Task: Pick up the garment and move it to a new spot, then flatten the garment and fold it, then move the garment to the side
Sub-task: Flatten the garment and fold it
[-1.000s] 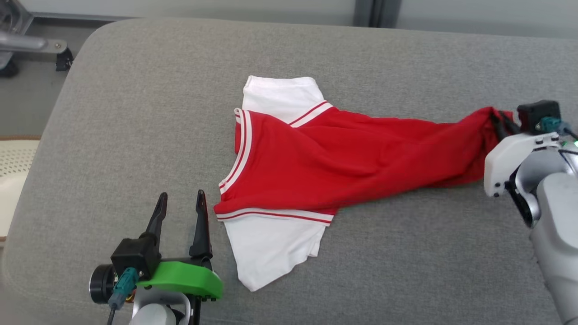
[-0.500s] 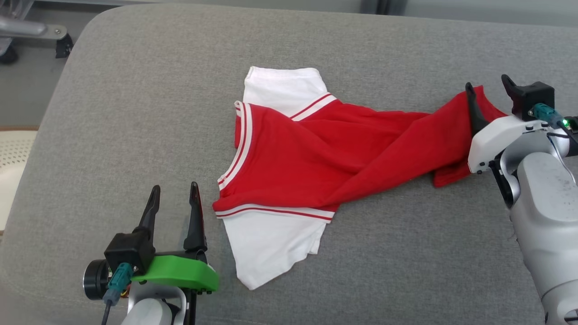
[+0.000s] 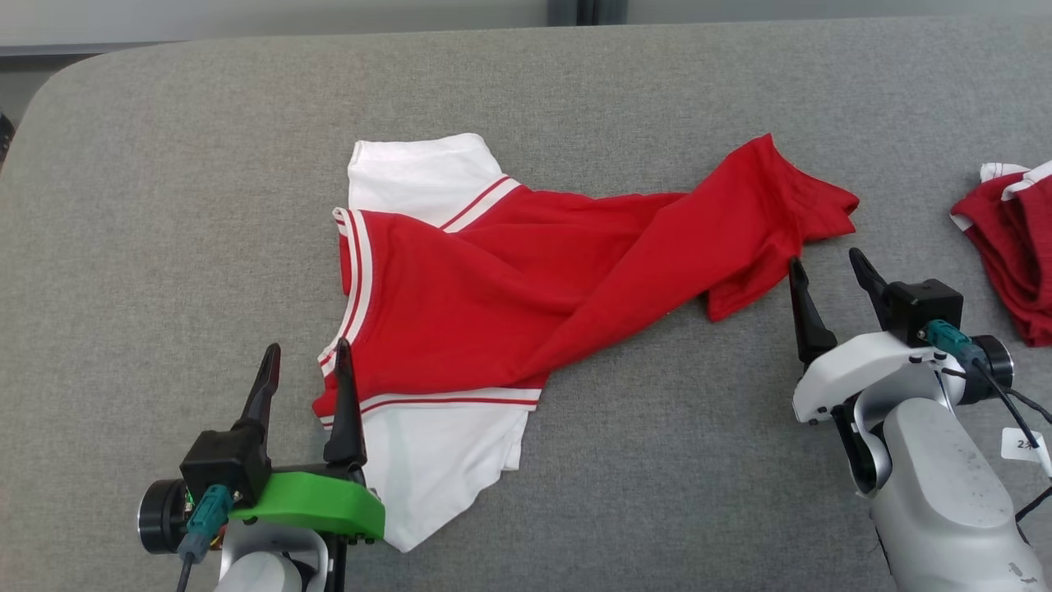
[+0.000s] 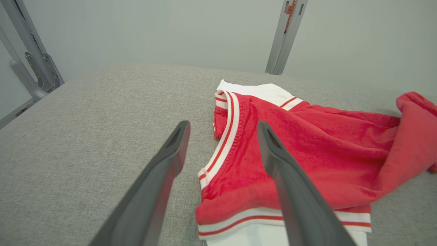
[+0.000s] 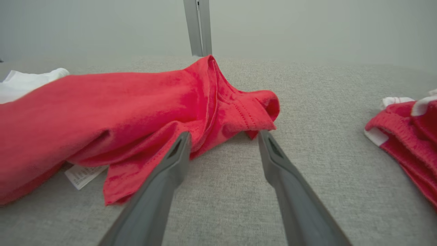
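**Both grippers open at opposite ends of the shirt**

Leaves the shirt point(image 3: 493, 288) loose and twisted across the middle of the grey pad point(image 3: 164, 205), gripped by nothing. Holds the left gripper point(image 3: 308, 347) spread wide at the striped edge, one finger over the cloth. Holds the right gripper point(image 3: 824, 258) spread wide just short of the bunched hem. Likely poised to take both ends and pull flat.

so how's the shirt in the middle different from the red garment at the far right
The shirt lies spread out, twisted across its body, white sleeves showing; the red garment sits bunched in a heap, cut off by the frame. Both are red with white trim, resting on the grey cushion.
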Controlling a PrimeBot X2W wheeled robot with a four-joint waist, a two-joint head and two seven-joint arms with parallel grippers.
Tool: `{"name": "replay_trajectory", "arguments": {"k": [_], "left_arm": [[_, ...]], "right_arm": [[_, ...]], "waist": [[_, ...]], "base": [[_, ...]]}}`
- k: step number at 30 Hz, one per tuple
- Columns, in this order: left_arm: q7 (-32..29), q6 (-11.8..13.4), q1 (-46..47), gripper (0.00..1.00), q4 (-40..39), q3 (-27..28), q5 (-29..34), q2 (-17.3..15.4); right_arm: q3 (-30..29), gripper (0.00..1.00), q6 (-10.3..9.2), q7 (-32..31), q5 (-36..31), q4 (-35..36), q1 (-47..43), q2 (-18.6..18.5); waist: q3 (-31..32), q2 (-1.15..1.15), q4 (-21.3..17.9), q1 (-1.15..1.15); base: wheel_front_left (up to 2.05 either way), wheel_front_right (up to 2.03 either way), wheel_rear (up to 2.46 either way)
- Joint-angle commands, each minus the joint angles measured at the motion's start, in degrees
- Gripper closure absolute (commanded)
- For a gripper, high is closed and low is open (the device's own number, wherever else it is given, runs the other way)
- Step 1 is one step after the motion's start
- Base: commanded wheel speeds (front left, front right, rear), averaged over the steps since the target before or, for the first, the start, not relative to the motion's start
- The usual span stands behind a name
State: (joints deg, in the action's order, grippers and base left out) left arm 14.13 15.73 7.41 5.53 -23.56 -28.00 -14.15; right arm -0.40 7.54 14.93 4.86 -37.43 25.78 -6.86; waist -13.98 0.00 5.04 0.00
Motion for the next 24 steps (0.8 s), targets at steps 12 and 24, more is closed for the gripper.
{"name": "replay_trajectory", "arguments": {"k": [12, 24], "left_arm": [[-0.27, 0.67, 0.69, 0.00, -0.03, 0.05, 0.06, -0.61], [0.11, 1.16, -0.97, 0.00, 0.15, 0.45, -0.64, -0.53]], "right_arm": [[0.40, 1.00, -0.11, 0.26, 0.17, -4.20, 2.78, 2.12], [3.51, 1.00, -0.11, -0.31, 3.06, 2.90, -3.51, 2.38]], "waist": [[-1.41, 0.00, 3.49, 0.00], [0.40, 0.00, 0.13, 0.00]], "base": [[0.00, 0.00, 0.00], [0.00, 0.00, 0.00]]}}
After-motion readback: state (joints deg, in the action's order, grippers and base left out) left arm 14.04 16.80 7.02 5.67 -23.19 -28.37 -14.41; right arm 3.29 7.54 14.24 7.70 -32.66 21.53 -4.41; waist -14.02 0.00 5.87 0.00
